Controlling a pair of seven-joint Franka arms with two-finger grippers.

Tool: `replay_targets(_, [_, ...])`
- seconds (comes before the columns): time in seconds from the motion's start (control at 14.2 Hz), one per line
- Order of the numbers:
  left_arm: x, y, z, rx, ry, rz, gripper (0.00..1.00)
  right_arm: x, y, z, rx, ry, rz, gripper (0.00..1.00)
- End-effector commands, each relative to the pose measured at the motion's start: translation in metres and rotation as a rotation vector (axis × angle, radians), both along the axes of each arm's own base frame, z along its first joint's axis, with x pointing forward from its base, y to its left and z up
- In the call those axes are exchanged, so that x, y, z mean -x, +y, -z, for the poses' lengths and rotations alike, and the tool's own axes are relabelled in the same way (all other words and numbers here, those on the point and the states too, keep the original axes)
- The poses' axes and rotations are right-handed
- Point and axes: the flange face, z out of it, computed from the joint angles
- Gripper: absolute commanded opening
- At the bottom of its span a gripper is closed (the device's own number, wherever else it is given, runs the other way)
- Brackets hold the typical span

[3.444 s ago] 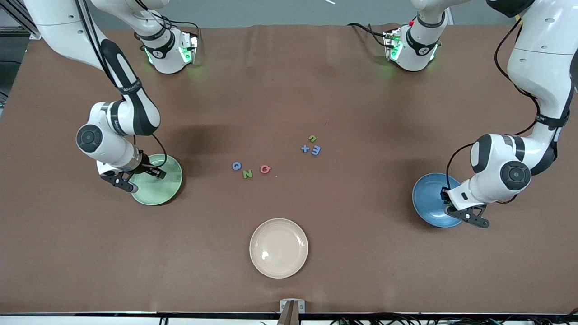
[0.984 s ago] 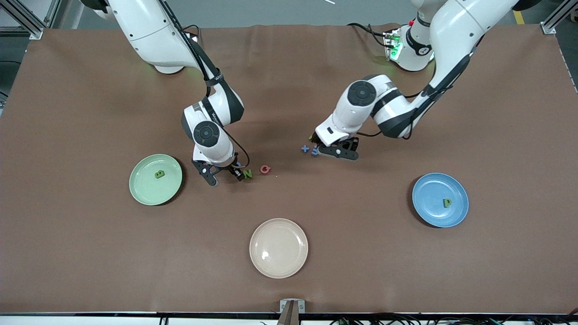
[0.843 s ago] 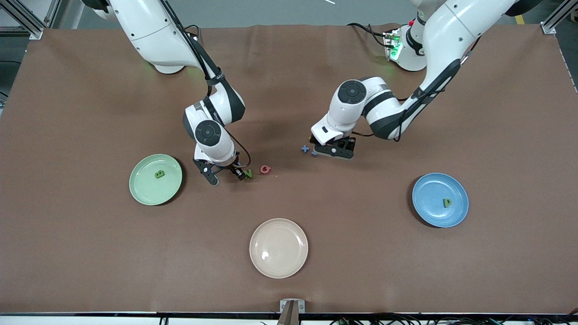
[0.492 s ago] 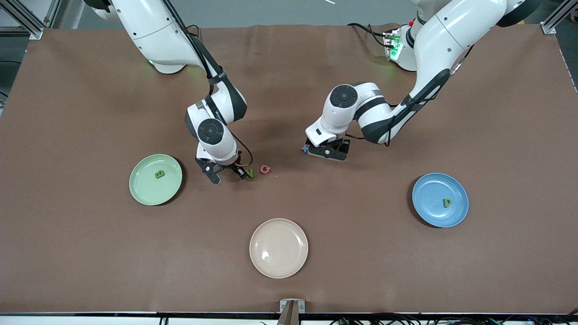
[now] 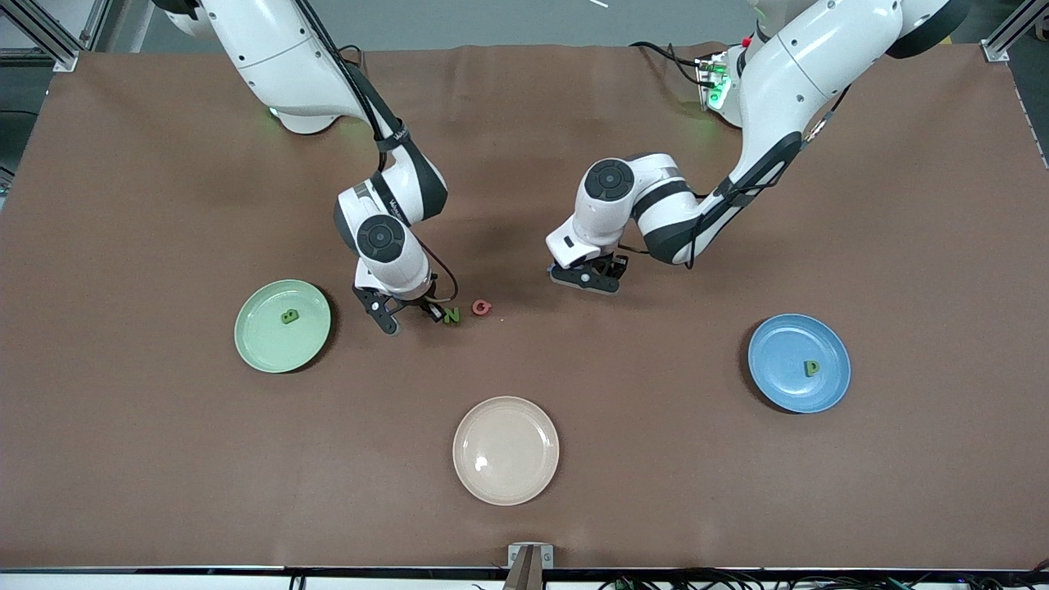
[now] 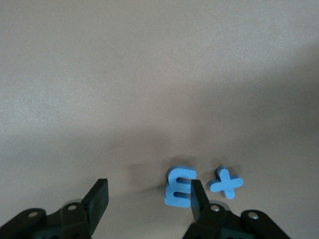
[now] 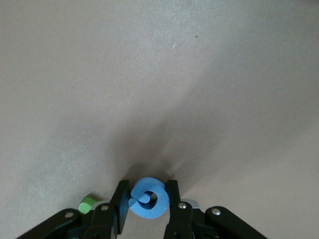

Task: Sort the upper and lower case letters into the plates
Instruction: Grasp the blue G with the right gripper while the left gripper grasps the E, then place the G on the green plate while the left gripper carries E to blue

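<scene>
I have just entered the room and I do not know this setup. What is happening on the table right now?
Two robot arms are sorting small toy letters into plates. The right gripper has its fingers against both sides of the blue G, beside the green N and pink Q. The left gripper is down at the blue m, jaws apart, with the blue x beside it. The green plate already holds a green B, the blue plate a green p. The beige plate holds nothing.

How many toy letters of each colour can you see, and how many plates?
Green letters: 3 (B, N, p)
Blue letters: 3 (G, m, x)
Pink letters: 1 (Q)
Plates: 3 (green plate, blue plate, cream plate)
Total: 10
</scene>
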Motion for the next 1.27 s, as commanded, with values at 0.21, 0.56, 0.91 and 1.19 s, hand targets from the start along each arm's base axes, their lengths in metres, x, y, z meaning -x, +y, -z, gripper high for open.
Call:
replay_targets(0.21, [0.000,-0.026,0.014,-0.025,-0.021,0.020,0.76,-0.043,-0.108,-0.057,-0.011,0.067,-0.158,0.00])
replay_targets(0.56, [0.002,-0.019,0.021,-0.043,-0.012,0.010,0.76,-0.065,-0.210,-0.071,-0.046,0.094,-0.329,0.00])
replay_targets(0.91, [0.001,-0.009,0.023,-0.082,-0.002,0.001,0.80,-0.057,-0.225,-0.055,-0.050,0.120,-0.347,0.00])
replay_targets(1.19, [0.001,-0.010,0.021,-0.082,-0.007,0.000,0.84,-0.049,-0.238,-0.040,-0.052,0.100,-0.362,0.00])
